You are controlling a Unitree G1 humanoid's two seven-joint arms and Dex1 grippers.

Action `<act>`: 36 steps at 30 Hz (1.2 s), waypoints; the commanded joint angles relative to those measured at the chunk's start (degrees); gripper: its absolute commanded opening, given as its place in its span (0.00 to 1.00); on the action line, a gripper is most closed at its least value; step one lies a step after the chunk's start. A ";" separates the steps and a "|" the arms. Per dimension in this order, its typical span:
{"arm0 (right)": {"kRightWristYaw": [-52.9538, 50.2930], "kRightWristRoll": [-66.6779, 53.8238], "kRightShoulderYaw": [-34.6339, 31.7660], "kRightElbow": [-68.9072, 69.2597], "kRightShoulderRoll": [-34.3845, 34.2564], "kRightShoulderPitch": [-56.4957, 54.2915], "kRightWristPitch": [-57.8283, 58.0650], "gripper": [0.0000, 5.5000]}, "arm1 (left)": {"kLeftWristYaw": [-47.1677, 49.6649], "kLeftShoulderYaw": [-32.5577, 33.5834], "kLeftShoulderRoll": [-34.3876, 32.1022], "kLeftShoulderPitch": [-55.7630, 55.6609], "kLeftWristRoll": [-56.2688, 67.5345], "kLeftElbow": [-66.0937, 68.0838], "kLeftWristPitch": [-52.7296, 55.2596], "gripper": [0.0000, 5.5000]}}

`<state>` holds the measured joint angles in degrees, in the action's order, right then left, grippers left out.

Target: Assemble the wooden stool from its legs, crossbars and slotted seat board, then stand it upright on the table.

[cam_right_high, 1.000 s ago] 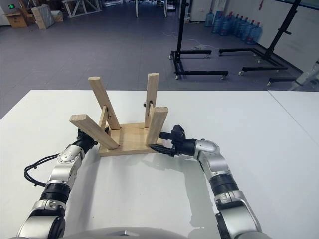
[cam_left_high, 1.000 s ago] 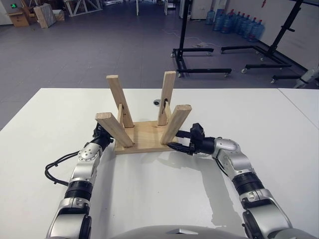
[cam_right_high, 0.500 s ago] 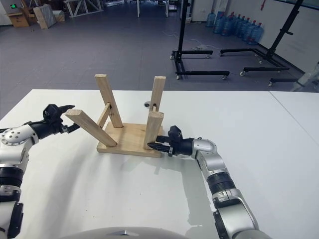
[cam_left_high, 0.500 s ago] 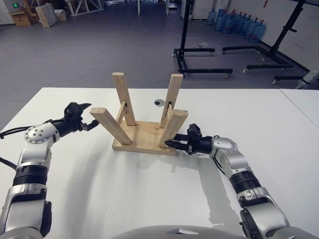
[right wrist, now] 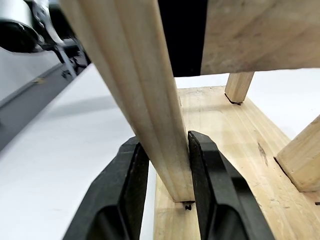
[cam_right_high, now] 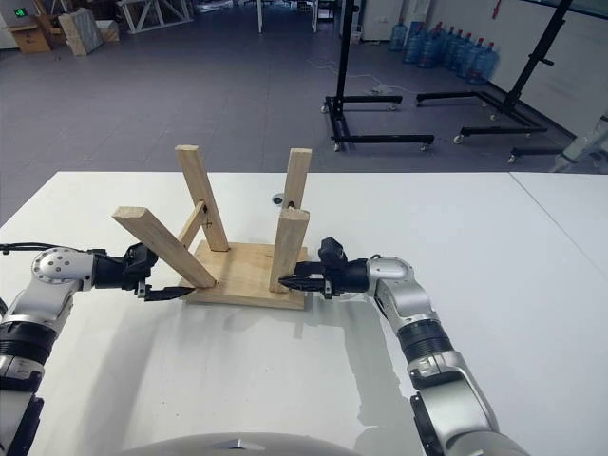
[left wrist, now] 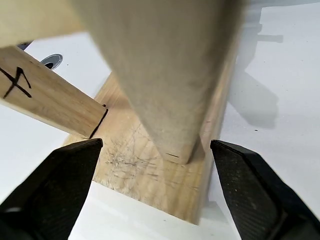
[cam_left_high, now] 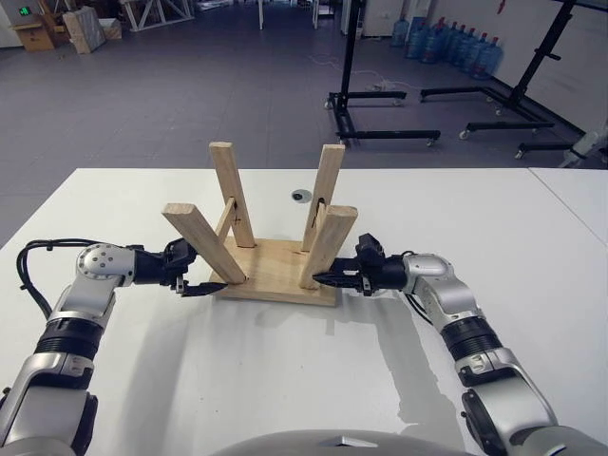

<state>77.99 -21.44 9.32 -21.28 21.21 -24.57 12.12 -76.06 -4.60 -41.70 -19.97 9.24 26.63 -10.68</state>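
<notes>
Best likely: hold right gripper clamped on 3 o'clock leg at seat board; close wide-open, empty left gripper low around 9 o'clock leg; tip stool over toward upright.

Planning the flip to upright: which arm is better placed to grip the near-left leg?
Left. The left gripper is open, with its fingers on either side of the near-left leg at its base. The right gripper is shut on the near-right leg across the seat board, so it's occupied.

Low over the tabletop, the left claw gapes wide at near left; the right claw, pointing left, pinches a stool leg.
</notes>
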 commanded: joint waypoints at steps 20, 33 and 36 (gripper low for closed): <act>-7.39 -33.11 -10.49 10.82 17.17 -2.71 78.94 0.19 | 0.87 8.32 -13.13 29.96 6.07 -43.03 11.54 0.72; -8.87 -30.99 -9.61 8.74 12.01 0.00 67.35 0.19 | 5.21 -0.57 -8.64 24.98 7.36 -45.01 19.43 0.62; -8.29 -31.22 -8.50 8.85 12.04 -0.84 67.16 0.25 | 5.99 -3.14 -7.43 23.47 5.09 -41.66 18.80 0.54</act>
<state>70.32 -53.90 0.05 -12.61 32.79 -24.47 80.02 -71.03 -5.58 -49.79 4.56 17.01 -17.49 7.94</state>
